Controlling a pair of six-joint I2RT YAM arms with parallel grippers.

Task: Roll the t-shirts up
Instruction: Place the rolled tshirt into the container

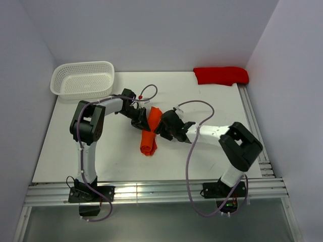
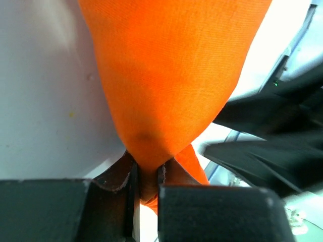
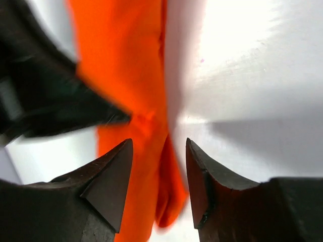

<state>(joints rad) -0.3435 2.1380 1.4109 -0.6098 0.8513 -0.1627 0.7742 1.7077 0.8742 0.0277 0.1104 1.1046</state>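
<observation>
Left gripper (image 2: 147, 174) was clamped on a bunched end of the orange t-shirt (image 2: 166, 75), mid-worktop (image 1: 65, 151). Right gripper (image 3: 159, 166) stood with jaws apart, orange cloth between them. Red t-shirt (image 1: 221, 75) lay at the far right corner, white basket (image 1: 83, 78) at the far left corner.

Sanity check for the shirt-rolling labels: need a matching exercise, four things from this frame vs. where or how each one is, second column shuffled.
Things:
1. orange t-shirt
2. red t-shirt
3. basket
4. left gripper

Place or state:
A. far right corner of the table
B. pinched shut on orange cloth
C. far left corner
D. bunched up mid-table

Pairs: 1-D, 2-A, 3-C, 4-B
</observation>
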